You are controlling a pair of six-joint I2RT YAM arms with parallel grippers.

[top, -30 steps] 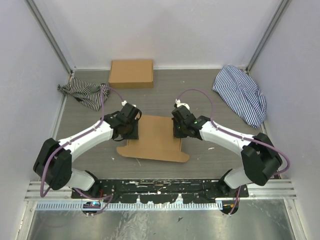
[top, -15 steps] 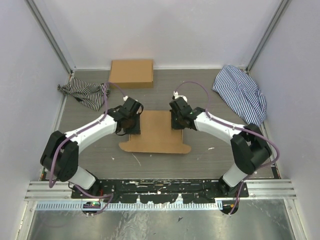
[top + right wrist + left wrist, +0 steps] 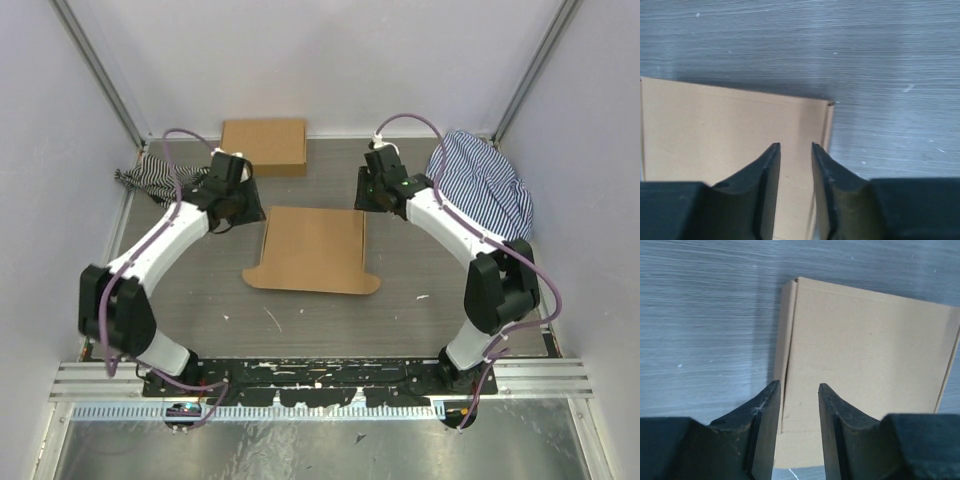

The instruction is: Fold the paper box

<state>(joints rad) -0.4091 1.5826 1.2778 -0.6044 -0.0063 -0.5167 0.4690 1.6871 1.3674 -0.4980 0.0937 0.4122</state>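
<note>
Hovering above the far corners of the paper box (image 3: pixel 312 250), which lay mid-tabletop (image 3: pixel 420 275), the left end effector (image 3: pixel 798 385) and right end effector (image 3: pixel 795 145) were each slightly spread, gripping nothing. Folding seemed well along; the next move probably called for catching the front flap's edge.

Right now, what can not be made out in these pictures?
- Left wrist view: the left gripper hides part of the paper box.
- Right wrist view: the right gripper hides part of it too.
- Top view: the left arm covers part of the striped cloth.
</note>
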